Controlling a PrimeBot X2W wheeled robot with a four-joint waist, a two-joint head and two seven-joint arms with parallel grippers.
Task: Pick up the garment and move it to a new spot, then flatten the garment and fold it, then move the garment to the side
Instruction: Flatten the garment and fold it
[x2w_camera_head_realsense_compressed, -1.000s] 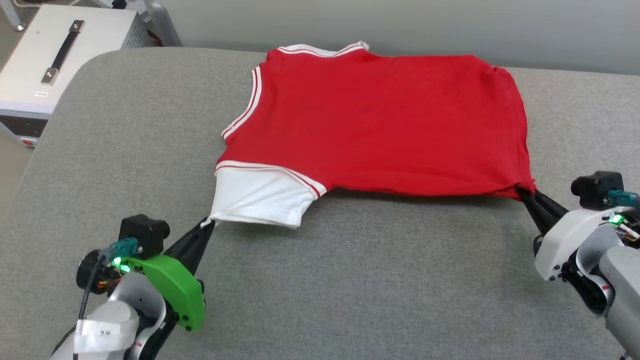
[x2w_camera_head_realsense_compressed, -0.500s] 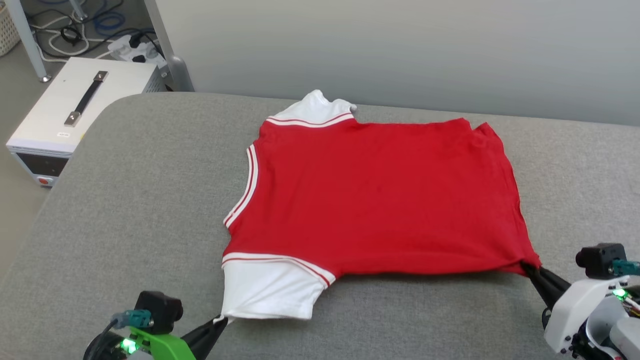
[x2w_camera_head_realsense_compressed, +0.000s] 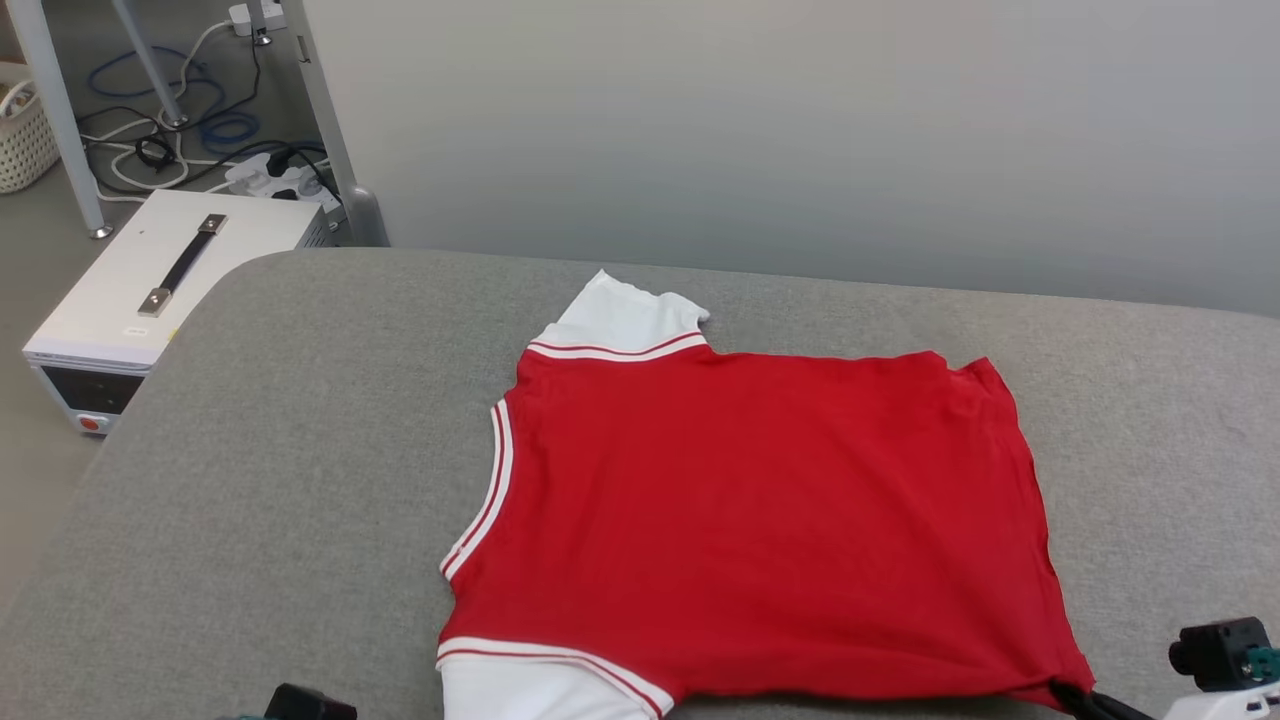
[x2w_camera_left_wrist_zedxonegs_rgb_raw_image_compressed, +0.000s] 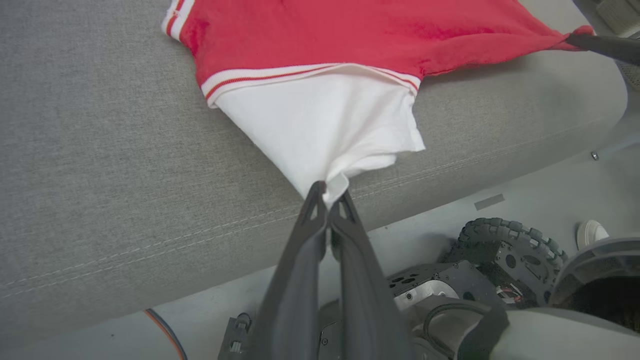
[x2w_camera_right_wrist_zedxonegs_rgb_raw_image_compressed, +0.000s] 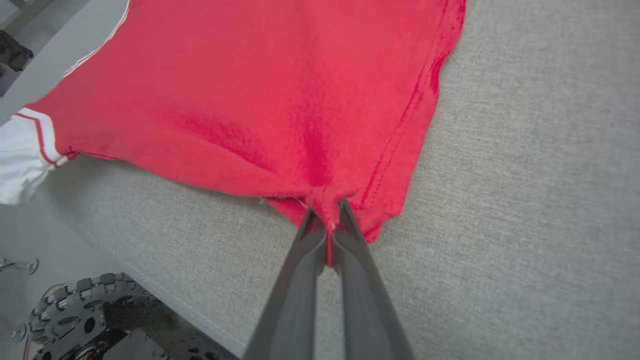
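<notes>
The grey fabric-covered padded surface (x2w_camera_head_realsense_compressed: 250, 480) has a rounded far left corner and a stitched seam along its near edge. A plain pale wall (x2w_camera_head_realsense_compressed: 800, 130) stands behind the surface's far edge. On the floor off the surface's far left corner sits a white metal box with a black strap handle (x2w_camera_head_realsense_compressed: 150, 290). Beyond it lie loose cables (x2w_camera_head_realsense_compressed: 190, 130) and a white woven basket (x2w_camera_head_realsense_compressed: 25, 140) (cropped by the frame edge).

The red soft-fabric garment with white short sleeves and striped trim (x2w_camera_head_realsense_compressed: 760, 520) lies spread flat on the surface, right of its centre, a plain red face up. The left gripper (x2w_camera_left_wrist_zedxonegs_rgb_raw_image_compressed: 327, 192) is clamped on the tip of the near white sleeve, at the surface's near edge. The right gripper (x2w_camera_right_wrist_zedxonegs_rgb_raw_image_compressed: 327, 220) is pinched closed on the red hem corner, over the surface's near right part.

In the head view the near sleeve is cut by the bottom border. A dark block (x2w_camera_head_realsense_compressed: 310, 705) at the surface's near left is too cropped to identify.
</notes>
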